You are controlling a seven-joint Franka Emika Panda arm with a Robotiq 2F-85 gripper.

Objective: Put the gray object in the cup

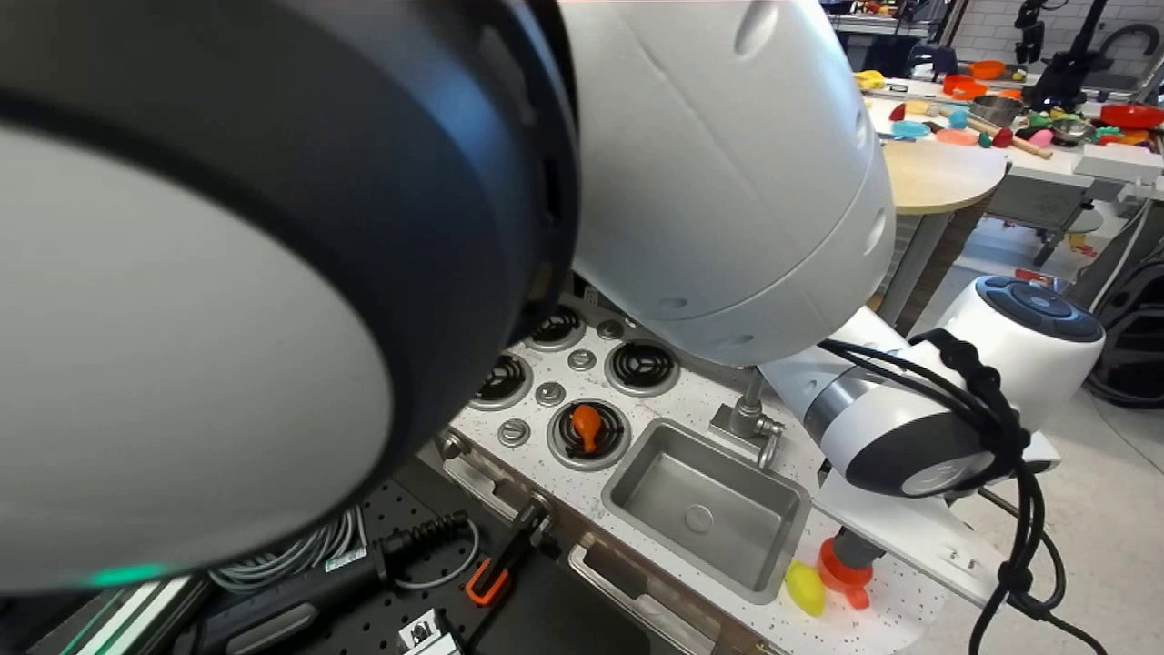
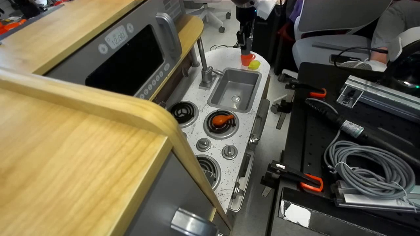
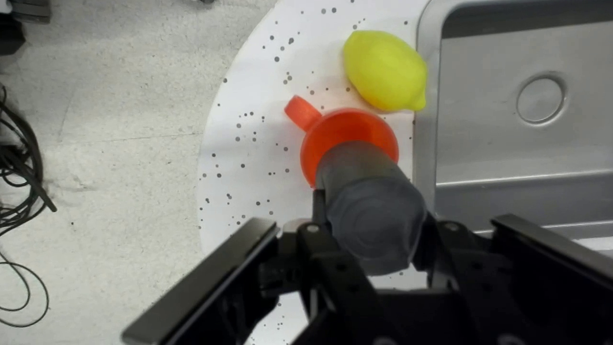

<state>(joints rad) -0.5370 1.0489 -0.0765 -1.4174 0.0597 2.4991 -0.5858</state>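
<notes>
Gripper (image 3: 372, 230): lower centre of your wrist view, fingers pinching the gray object (image 3: 371, 201).
Gray object: you hold it mid-frame, far end at the mouth of the cup (image 3: 342, 125); depth unclear.
Cup: upright, handle toward upper left.
Lemon (image 3: 385, 71): just beside it, above.

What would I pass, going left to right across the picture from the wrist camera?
In the wrist view: black cables → curved edge of the speckled counter → red cup → gray sink's left rim → round drain. Left out: the yellow lemon and the gray object, which overlap the cup's stretch.
</notes>
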